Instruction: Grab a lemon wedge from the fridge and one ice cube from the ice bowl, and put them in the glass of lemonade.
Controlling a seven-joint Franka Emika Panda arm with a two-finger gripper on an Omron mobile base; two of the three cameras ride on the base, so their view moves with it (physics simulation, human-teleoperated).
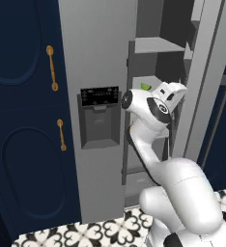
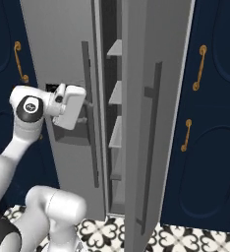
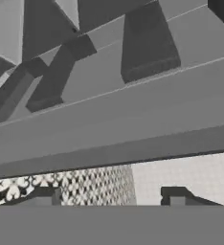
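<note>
The grey fridge (image 1: pixel 95 58) has its left door with the black dispenser recess (image 1: pixel 100 116) closed. Its right door (image 2: pixel 151 147) is swung open, showing grey shelves (image 1: pixel 151 46). A small yellow-green lemon wedge (image 1: pixel 145 87) lies on a middle shelf, just left of my white hand (image 1: pixel 170 92). In the right base view the hand (image 2: pixel 70 108) is held close to the left door's long dark handle (image 2: pixel 87 123). My gripper (image 3: pixel 111 195) is open, its two tips wide apart with nothing between them. The ice cube, ice bowl and glass of lemonade are out of view.
Navy cabinets with brass handles stand on both sides of the fridge (image 1: pixel 28 120) (image 2: pixel 210 123). The open door's edge and its dark handle (image 2: pixel 154 98) jut out to the right of the arm. Black-and-white patterned tiles (image 1: pixel 86 234) cover the floor.
</note>
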